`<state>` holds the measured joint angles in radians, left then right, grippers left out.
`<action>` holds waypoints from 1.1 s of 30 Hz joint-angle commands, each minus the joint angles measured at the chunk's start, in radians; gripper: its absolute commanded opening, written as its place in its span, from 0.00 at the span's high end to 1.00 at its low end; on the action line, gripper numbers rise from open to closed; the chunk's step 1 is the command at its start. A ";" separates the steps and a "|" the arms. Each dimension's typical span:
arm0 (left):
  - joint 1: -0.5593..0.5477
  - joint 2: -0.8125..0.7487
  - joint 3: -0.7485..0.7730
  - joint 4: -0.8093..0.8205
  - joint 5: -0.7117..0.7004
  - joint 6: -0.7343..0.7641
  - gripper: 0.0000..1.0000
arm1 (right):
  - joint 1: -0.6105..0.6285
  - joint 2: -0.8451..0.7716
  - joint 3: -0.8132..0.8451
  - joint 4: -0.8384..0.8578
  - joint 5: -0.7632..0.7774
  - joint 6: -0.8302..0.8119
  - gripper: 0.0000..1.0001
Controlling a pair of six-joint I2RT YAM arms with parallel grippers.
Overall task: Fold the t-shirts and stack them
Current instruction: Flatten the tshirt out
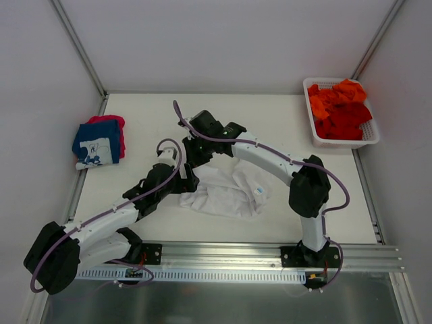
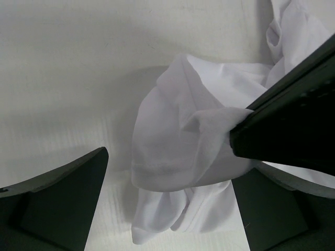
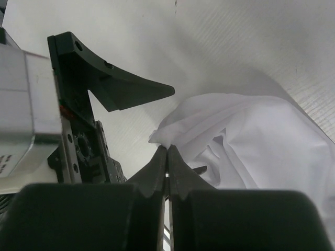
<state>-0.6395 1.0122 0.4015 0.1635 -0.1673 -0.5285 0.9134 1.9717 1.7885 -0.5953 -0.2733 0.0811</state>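
At mid-table (image 1: 148, 115), nearest us, the white tee (image 1: 229, 192) lies crumpled, partly spread flat. Right fingers (image 3: 175, 167) are pinched shut on a bunched edge of it, holding that fold off the surface. Left fingers (image 2: 68, 193) are spread wide, gripping nothing, straddling the same raised fold. We judge the cloth light and limp, apt to sag and slip; best taken at a hem or shoulder seam, not mid-panel. Far left: navy tee (image 1: 98, 142) folded atop a pink-red tee (image 1: 111, 120). Far right: basket (image 1: 344, 142) holding orange and red tees (image 1: 341, 111)
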 commanded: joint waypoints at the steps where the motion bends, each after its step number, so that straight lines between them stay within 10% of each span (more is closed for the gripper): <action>1: 0.006 -0.043 0.066 0.045 0.019 0.031 0.01 | 0.035 -0.020 -0.001 0.023 -0.076 0.011 1.00; 9: 0.008 -0.054 0.129 0.001 -0.040 0.078 0.55 | 0.033 -0.043 -0.052 0.040 -0.075 0.011 0.99; 12: 0.008 0.015 0.161 -0.010 -0.029 0.035 1.00 | 0.036 -0.050 -0.060 0.043 -0.084 0.014 0.98; 16: 0.008 0.071 0.165 -0.022 -0.017 0.007 1.00 | 0.036 -0.071 -0.081 0.042 -0.061 0.008 0.80; 19: 0.008 0.057 0.155 -0.035 -0.038 0.013 1.00 | 0.035 -0.102 -0.107 0.019 0.014 -0.004 0.10; 20: 0.008 0.051 0.154 -0.042 -0.061 0.019 1.00 | 0.036 -0.114 -0.133 0.005 0.058 -0.009 0.04; 24: 0.008 -0.004 0.163 -0.113 -0.103 0.057 1.00 | 0.019 -0.273 -0.262 -0.030 0.349 -0.030 0.01; 33: 0.008 -0.095 0.155 -0.235 -0.080 0.004 1.00 | -0.086 -0.349 -0.359 -0.113 0.488 -0.044 0.01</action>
<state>-0.6395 0.9646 0.5335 -0.0174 -0.2447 -0.4984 0.8688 1.6226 1.4689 -0.6556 0.1307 0.0498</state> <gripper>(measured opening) 0.011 0.993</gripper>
